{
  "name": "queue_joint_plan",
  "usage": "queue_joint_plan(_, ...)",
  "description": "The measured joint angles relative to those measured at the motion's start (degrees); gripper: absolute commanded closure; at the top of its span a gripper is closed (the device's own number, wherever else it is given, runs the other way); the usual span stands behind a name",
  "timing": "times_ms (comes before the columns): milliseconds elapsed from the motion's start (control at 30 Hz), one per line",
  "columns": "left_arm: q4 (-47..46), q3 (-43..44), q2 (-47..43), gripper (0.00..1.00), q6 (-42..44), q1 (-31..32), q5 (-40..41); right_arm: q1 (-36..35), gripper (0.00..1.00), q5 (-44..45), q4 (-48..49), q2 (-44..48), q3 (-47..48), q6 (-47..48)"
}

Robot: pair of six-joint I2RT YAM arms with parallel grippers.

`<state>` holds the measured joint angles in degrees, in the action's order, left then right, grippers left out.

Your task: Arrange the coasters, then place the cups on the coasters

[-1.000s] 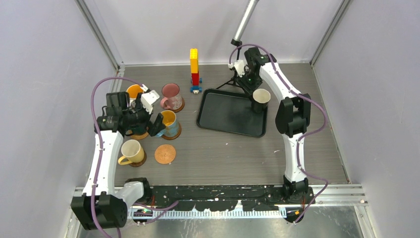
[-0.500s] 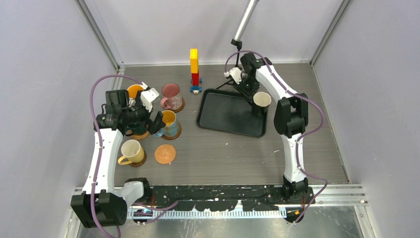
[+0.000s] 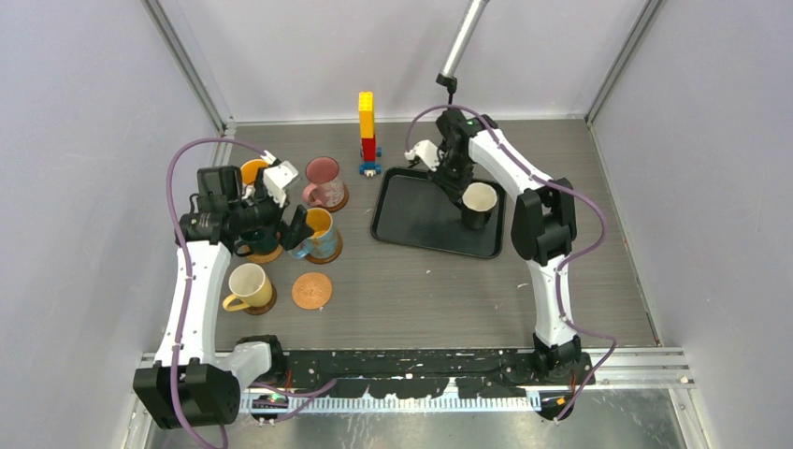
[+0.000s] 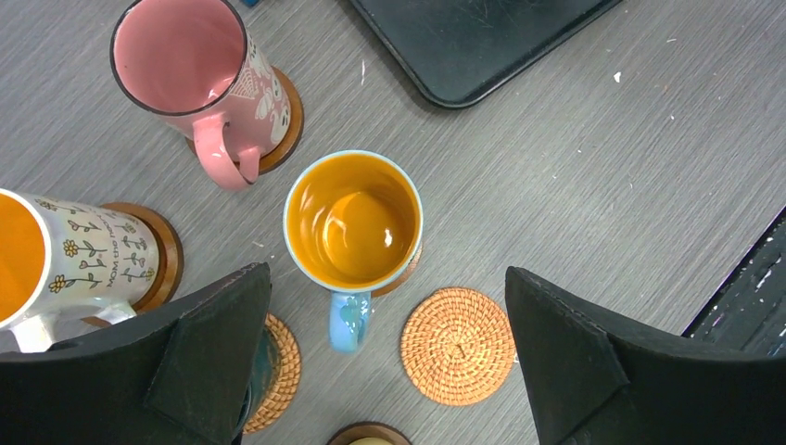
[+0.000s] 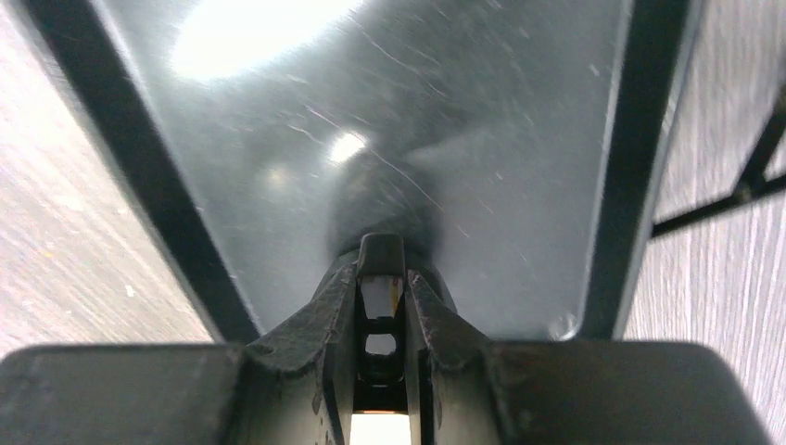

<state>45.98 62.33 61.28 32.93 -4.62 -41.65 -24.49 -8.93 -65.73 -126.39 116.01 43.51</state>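
The left pincer hangs spread wide over the patterned cup, the pink cup and the blue cup, all empty, each on a brown coaster. One woven coaster lies bare on the tabletop, and a second woven coaster is half hidden behind a finger. Over the black tray the right pincer is clenched on the handle of a pale-lined cup; whether that cup touches the tray is unclear.
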Motion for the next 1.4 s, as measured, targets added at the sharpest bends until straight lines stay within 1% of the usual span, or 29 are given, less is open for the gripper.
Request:
queue_joint_plan(100,-0.02,0.24,0.50,0.00,-1.03,0.00,0.02,-2.84,0.78,-1.92,-0.13,0.46,-0.50,1.22)
queue_joint_plan(233,-0.02,0.26,0.98,0.00,-2.08,0.00,0.04,-5.99,0.73,-4.24,-0.20,0.57,-0.66,3.08)
queue_joint_plan(267,-0.02,0.28,1.16,0.00,-2.38,0.11,0.15,-6.69,0.70,-4.70,-0.24,0.70,-0.74,3.50)
queue_joint_plan(367,0.09,0.81,2.12,0.00,-3.04,0.70,1.29,-7.93,0.54,-6.25,-0.33,1.25,-1.07,4.66)
queue_joint_plan(433,0.20,1.62,3.17,0.00,-3.65,1.33,2.43,-8.13,0.46,-6.95,-0.33,1.57,-1.20,4.94)
queue_joint_plan(600,0.68,4.11,5.99,0.00,-4.20,4.22,5.07,-7.65,0.31,-7.45,-0.24,3.21,-1.22,4.74)
queue_joint_plan(667,0.92,5.09,7.04,0.00,-4.09,6.71,6.25,-7.50,0.24,-7.50,0.24,4.79,-1.22,3.80)
queue_joint_plan(733,1.31,6.16,8.37,0.00,-3.80,9.88,7.74,-7.06,0.20,-7.56,1.01,6.49,-1.22,2.40)
queue_joint_plan(933,1.57,11.17,15.63,0.00,-1.44,21.20,11.52,-3.78,0.18,-10.21,4.61,15.39,-3.17,-4.48)
queue_joint_plan(1067,1.55,17.07,24.13,0.03,0.22,27.98,12.81,2.34,0.18,-13.16,8.09,24.72,-10.64,-10.34)
queue_joint_plan(1233,1.20,25.00,35.28,0.11,2.49,32.85,13.20,10.73,0.18,-15.82,11.43,34.36,-23.39,-17.35)
queue_joint_plan(1400,1.53,32.89,45.03,0.16,7.63,35.82,13.18,16.17,0.18,-17.46,12.28,37.44,-30.69,-22.49)
